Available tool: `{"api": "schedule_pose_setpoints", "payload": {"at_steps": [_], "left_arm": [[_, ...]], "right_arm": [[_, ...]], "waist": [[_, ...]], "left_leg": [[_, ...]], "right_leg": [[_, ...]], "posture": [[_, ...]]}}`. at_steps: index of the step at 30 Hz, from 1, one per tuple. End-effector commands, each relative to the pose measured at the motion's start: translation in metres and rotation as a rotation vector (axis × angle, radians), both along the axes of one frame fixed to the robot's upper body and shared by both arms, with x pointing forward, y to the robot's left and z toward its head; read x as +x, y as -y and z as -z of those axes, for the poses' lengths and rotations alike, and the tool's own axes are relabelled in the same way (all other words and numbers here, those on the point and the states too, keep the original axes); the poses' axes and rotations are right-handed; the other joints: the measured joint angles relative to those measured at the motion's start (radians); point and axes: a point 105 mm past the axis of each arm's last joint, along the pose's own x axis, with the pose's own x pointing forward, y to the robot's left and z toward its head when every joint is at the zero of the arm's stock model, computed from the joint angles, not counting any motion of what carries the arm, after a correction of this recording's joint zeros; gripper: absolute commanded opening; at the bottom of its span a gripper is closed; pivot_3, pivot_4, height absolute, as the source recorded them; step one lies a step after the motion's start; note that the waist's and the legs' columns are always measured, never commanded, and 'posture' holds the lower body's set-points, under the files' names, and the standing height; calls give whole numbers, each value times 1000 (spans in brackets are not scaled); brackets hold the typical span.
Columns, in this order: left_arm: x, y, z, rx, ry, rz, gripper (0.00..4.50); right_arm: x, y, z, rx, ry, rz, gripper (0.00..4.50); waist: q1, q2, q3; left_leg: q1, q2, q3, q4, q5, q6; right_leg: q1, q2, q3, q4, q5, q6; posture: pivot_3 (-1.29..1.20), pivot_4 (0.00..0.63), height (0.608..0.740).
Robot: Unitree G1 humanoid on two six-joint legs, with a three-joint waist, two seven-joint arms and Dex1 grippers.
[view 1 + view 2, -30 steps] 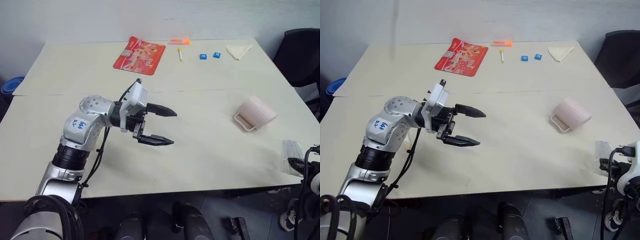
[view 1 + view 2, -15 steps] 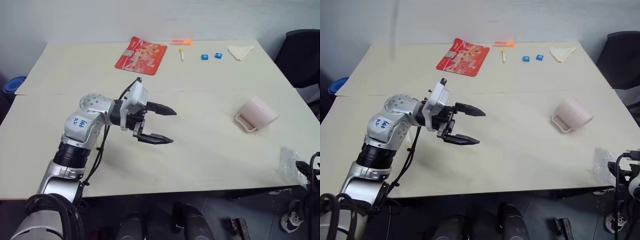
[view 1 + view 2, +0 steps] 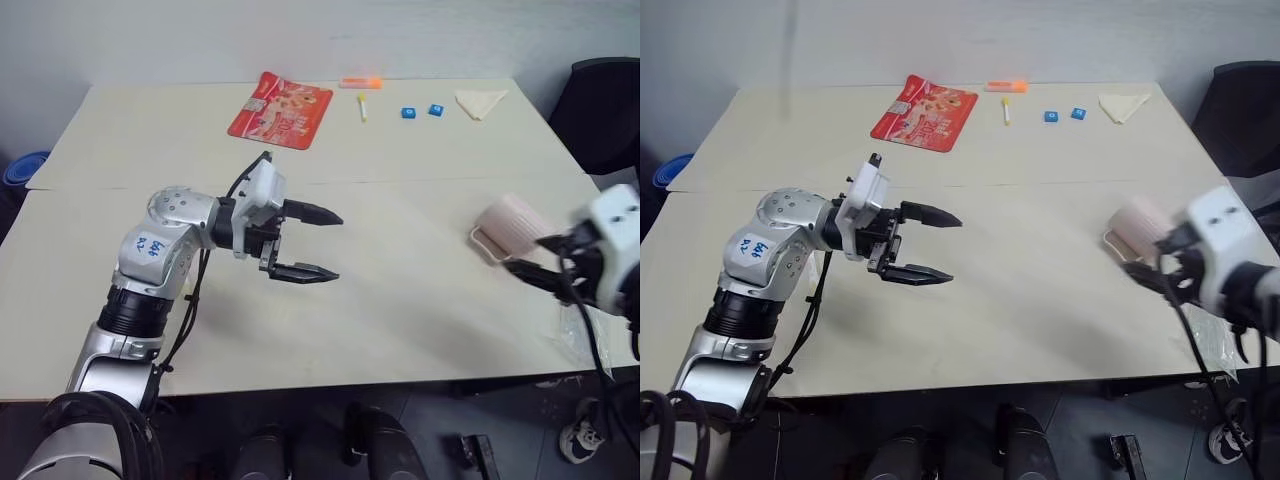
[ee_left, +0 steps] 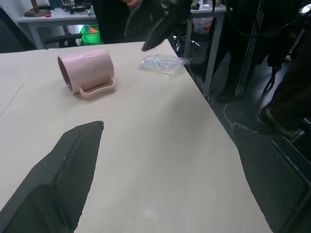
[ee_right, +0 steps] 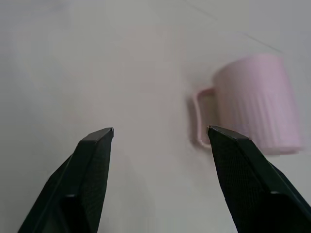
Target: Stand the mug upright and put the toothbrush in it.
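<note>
Your right gripper (image 5: 160,131), jaws spread, faces the pale pink ribbed plastic mug (image 3: 512,225) lying sideways at the table's right, evidently to right it; your left gripper (image 3: 312,243) waits spread mid-table.

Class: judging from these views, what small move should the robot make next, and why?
Probably ease the right gripper forward onto the mug. The mug lies on its side on the table, and the gripper's open fingers point just beside its handle, holding nothing.

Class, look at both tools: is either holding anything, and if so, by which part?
Nothing is held. The left tool and right tool are open and empty; the mug lies untouched.
</note>
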Motion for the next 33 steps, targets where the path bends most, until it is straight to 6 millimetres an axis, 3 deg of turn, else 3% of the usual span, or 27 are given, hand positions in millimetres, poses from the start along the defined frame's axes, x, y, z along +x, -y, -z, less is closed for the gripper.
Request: {"api": "schedule_pose_setpoints", "payload": {"at_steps": [1,6,21,32,33], "left_arm": [[-4,-1,-9,-19,44,-8,4500],[-8,-3,-9,-27,46,-37,4500],[-14,-11,-9,-29,50,-115,4500],[-15,-15,-9,-26,59,-152,4500],[-15,-15,-8,-27,60,-154,4500]], "right_arm": [[25,4,11,-64,-26,24,3191],[57,5,29,-106,-33,43,3191],[109,21,54,-129,-85,73,3191],[131,27,65,-93,-170,69,3191],[133,29,63,-84,-163,76,3018]], "waist": [[2,0,0],[5,0,0],[-1,0,0],[-3,0,0],[-3,0,0]], "left_leg": [[0,0,0,0,0,0],[-2,-1,0,1,1,2],[-2,0,1,2,1,1],[-1,0,2,2,1,1],[-1,0,2,2,1,1]], "right_leg": [[0,0,0,0,0,0],[0,-2,-2,-1,1,2],[-1,-1,-1,0,2,2],[-1,-2,-1,1,2,2],[-1,-2,-1,1,2,2]], "posture": [[0,150,740],[0,150,740],[0,150,740],[0,150,740],[0,150,740]]}}
